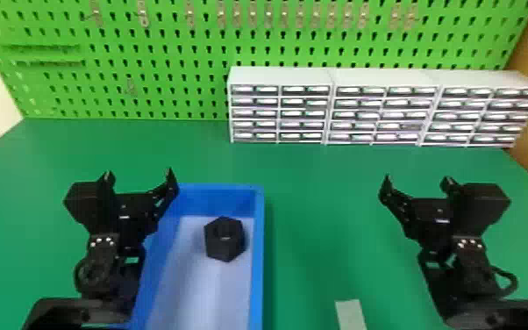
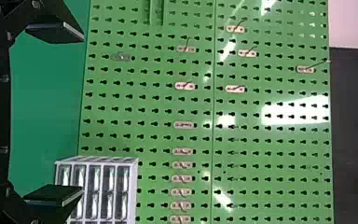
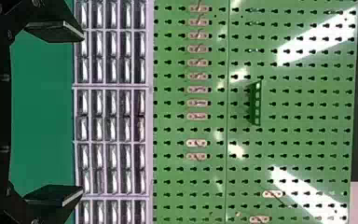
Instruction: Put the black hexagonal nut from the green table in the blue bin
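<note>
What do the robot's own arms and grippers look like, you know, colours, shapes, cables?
The left arm and right arm are black, with small silvery screw heads. The left gripper and right gripper are black and angular, each with two flat fingers and a small white mark. A black cable loops beside the right arm.

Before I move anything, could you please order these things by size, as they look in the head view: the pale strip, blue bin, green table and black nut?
Largest to smallest, as seen there:
1. Green table
2. Blue bin, partly cut off by the bottom edge
3. Black nut
4. Pale strip, also cut off there
</note>
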Controlling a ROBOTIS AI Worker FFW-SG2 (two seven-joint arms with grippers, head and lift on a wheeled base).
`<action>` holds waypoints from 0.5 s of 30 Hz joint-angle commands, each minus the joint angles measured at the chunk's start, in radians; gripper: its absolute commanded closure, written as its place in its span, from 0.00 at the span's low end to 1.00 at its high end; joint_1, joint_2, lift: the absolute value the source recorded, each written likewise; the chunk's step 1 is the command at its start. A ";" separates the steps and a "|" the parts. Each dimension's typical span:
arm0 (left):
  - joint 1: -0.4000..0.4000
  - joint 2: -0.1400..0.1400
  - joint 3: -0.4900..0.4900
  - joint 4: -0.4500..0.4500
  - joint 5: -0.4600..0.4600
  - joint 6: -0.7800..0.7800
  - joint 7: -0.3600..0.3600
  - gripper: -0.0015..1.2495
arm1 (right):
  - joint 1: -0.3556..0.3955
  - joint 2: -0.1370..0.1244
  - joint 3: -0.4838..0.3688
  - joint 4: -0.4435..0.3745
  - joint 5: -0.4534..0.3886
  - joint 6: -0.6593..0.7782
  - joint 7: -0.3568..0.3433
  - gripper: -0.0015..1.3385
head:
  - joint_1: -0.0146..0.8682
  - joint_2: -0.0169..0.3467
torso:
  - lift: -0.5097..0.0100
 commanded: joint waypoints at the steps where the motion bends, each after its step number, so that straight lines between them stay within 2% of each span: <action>1: 0.002 0.000 -0.002 0.000 0.000 0.000 -0.001 0.11 | 0.002 0.000 -0.001 -0.001 0.002 0.001 0.000 0.11 | 0.76 0.20 | 0.80; 15: 0.010 0.000 -0.001 0.000 0.000 0.000 0.001 0.11 | 0.002 -0.003 0.005 -0.003 0.003 0.013 0.000 0.11 | 0.76 0.20 | 0.80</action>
